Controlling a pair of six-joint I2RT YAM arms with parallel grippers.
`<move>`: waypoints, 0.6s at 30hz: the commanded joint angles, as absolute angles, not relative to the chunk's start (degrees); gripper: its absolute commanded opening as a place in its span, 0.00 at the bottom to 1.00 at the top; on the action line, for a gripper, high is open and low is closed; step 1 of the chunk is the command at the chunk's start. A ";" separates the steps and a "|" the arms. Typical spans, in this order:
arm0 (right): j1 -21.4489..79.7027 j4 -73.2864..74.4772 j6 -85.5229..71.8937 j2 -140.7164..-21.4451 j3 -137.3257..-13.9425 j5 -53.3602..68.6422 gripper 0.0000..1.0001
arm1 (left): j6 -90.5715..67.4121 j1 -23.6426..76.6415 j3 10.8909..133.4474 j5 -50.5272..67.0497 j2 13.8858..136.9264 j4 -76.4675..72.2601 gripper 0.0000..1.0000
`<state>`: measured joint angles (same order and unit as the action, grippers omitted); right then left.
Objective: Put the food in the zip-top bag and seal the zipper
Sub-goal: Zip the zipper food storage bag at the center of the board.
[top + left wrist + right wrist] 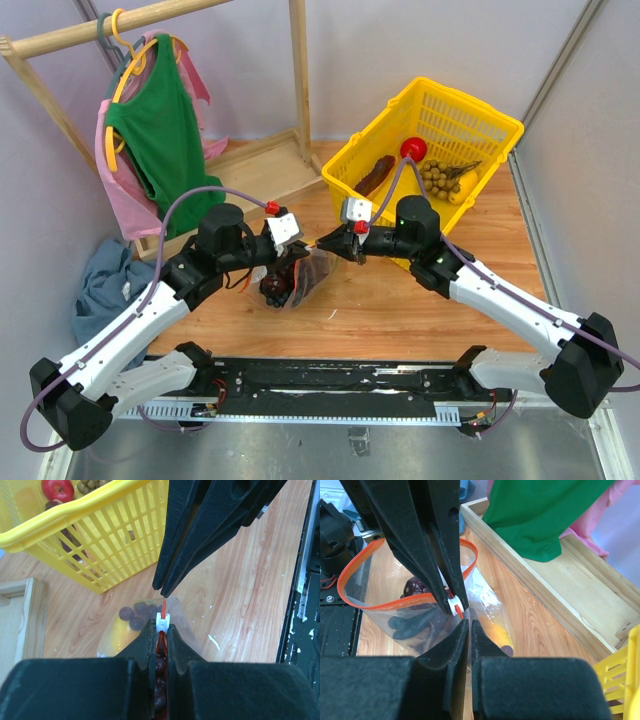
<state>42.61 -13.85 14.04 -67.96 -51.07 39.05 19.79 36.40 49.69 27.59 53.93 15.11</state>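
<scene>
The clear zip-top bag (pixel 297 282) hangs between my two grippers above the wooden table. Dark purple grapes (pixel 133 615) and the yellow bell pepper (pixel 116 636) lie inside it; the pepper shows in the right wrist view (pixel 503 632) too. The watermelon slice is not clearly visible. My left gripper (pixel 301 250) is shut on the red-orange zipper (pixel 164 604), its white slider (pixel 161 621) at the fingertips. My right gripper (pixel 326 245) is starting to open at the bag's end just past the slider (pixel 454 606). Behind the slider the zipper (pixel 355 570) still forms an open loop.
A yellow plastic basket (pixel 474 107) stands at the back right with a red round fruit (pixel 413 150) and a brownish fruit bunch (pixel 437 178). A wooden clothes rack (pixel 298 70) with a green garment (pixel 160 130) stands back left. A blue cloth (pixel 100 285) lies at the left.
</scene>
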 commanded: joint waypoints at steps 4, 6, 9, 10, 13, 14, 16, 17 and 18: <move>41.84 -8.82 21.63 -67.44 -55.18 46.86 0.23 | 21.31 35.86 50.71 29.41 53.40 15.20 0.00; 41.84 -7.20 22.71 -68.39 -56.47 48.64 0.25 | 21.43 35.81 50.71 29.74 53.35 15.17 0.00; 41.84 -5.03 23.61 -69.63 -58.12 49.91 0.24 | 21.71 35.77 50.80 30.41 53.29 15.20 0.00; 41.84 -4.49 23.90 -69.96 -58.36 49.88 0.23 | 21.80 35.77 50.80 30.64 53.26 15.21 0.00; 41.84 -4.14 24.25 -70.93 -58.78 49.04 0.23 | 21.93 35.77 50.91 31.26 53.20 15.21 0.00; 41.84 -4.13 24.30 -71.19 -58.77 48.80 0.24 | 21.97 35.77 50.81 31.55 53.18 15.21 0.00; 41.84 -3.93 24.57 -71.72 -59.03 48.70 0.25 | 22.08 35.77 50.74 31.79 53.09 15.21 0.00; 41.84 -3.72 24.60 -71.94 -59.25 48.67 0.25 | 22.11 35.77 50.72 31.86 53.09 15.27 0.00; 41.81 -3.53 24.65 -72.22 -59.50 48.75 0.26 | 22.14 35.77 50.74 31.94 53.09 15.36 0.00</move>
